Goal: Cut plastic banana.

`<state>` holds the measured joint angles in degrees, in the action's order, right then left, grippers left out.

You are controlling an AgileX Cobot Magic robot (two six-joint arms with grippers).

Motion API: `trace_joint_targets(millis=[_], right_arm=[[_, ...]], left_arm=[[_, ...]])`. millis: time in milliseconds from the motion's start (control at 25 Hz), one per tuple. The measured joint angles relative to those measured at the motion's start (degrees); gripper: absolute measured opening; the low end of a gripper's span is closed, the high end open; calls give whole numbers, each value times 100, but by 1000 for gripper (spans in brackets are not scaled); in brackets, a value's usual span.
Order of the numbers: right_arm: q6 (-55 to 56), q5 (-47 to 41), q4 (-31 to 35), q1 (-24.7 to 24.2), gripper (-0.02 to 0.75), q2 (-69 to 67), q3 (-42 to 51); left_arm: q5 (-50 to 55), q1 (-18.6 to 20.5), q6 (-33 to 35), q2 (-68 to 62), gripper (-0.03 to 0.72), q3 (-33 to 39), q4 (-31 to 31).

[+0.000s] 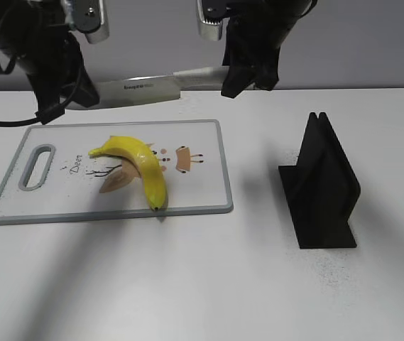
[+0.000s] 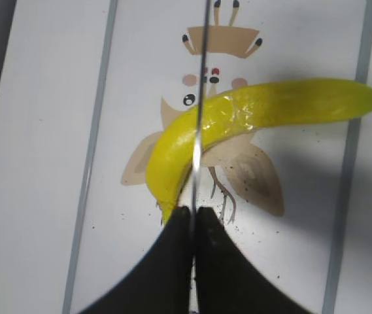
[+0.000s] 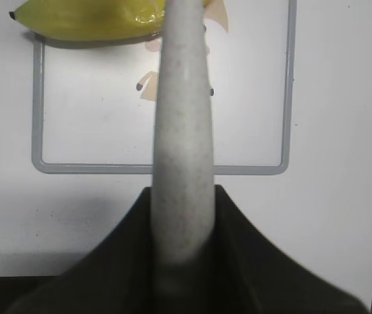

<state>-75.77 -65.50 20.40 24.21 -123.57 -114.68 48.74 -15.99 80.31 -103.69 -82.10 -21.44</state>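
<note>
Both tools (image 1: 59, 92) (image 1: 248, 71) pinch the knife (image 1: 141, 91); an uneven descent may roll the banana (image 1: 138, 160) off the cutting board (image 1: 209, 142).

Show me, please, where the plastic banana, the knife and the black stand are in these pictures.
plastic banana (image 1: 139, 158): exterior view, on the middle of its yellow body.
knife (image 1: 139, 90): exterior view, on the flat of the blade near the printed lettering.
black stand (image 1: 324, 186): exterior view, on its upright side panel.

"Deer" on cutting board (image 1: 209, 201)
</note>
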Motion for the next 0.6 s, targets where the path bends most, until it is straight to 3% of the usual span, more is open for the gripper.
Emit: trace_joint_targets(millis=[280, 600], right_arm=[[-46, 18, 5, -17, 190, -386, -24], [-12, 9, -47, -63, 193, -1485, -59]], left_arm=[[21, -7, 18, -346, -9, -1, -39], [-189, 4, -105, -1735, -9, -65, -393]])
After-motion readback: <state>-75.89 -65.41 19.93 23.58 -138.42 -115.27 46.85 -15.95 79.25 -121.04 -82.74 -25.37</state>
